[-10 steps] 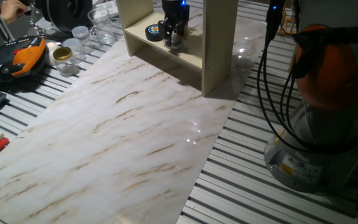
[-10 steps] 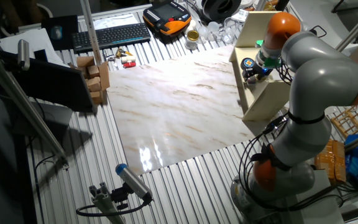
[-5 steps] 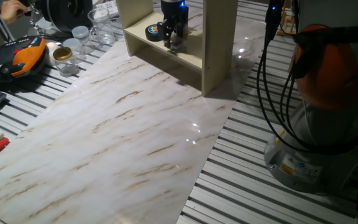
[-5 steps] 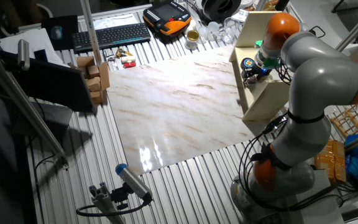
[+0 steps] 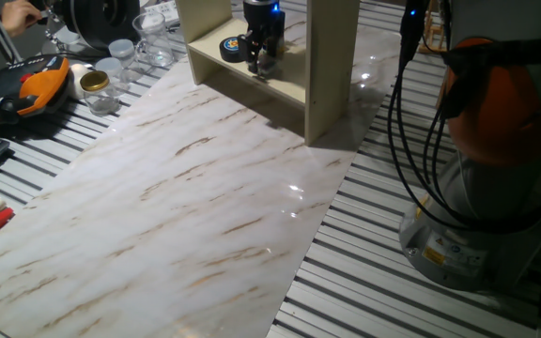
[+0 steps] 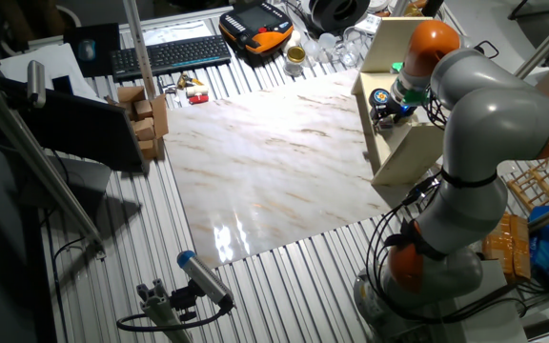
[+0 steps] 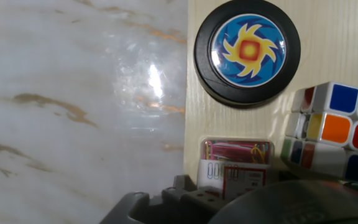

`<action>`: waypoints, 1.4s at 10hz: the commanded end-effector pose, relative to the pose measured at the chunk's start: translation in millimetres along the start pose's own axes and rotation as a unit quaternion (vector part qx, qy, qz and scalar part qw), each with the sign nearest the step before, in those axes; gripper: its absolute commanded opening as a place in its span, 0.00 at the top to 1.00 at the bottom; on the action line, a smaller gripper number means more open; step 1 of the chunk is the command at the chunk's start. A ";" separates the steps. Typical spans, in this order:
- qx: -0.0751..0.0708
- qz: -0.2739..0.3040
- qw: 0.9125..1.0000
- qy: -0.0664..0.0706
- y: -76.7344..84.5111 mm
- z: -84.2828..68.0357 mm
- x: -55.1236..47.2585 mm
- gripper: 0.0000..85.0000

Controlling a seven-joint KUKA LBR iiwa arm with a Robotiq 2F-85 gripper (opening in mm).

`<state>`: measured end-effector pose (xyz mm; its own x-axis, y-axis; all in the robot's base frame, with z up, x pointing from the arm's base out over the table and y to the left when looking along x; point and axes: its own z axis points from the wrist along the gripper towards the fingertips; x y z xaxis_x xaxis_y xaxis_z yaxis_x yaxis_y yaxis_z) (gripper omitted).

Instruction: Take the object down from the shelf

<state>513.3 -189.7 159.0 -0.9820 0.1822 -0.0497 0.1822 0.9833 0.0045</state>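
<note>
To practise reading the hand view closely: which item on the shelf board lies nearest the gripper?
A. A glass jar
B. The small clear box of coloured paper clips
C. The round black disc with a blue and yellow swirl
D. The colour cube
B: in the hand view the clear box of paper clips sits directly in front of the gripper body, at the edge of the shelf, with the black disc farther off and the colour cube to one side.

Pale beige shelf (image 7: 241, 134) on marble tabletop (image 5: 205, 197), board carrying black disc (image 7: 247, 52), puzzle cube (image 7: 331, 130), paperclip box (image 7: 236, 163)
</note>
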 end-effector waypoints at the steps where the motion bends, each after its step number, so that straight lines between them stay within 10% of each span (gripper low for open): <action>1: 0.000 -0.001 1.000 0.001 -0.2 0.1 -0.1 0.40; 4: -0.002 -0.009 1.000 0.004 -0.5 2.4 -0.2 0.40; 7: -0.005 -0.013 1.000 0.006 -0.6 2.1 -0.1 1.00; 14: 0.000 -0.006 1.000 0.002 4.3 -16.1 0.3 1.00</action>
<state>512.8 -184.5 175.6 -0.9842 0.1715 -0.0446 0.1716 0.9852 0.0035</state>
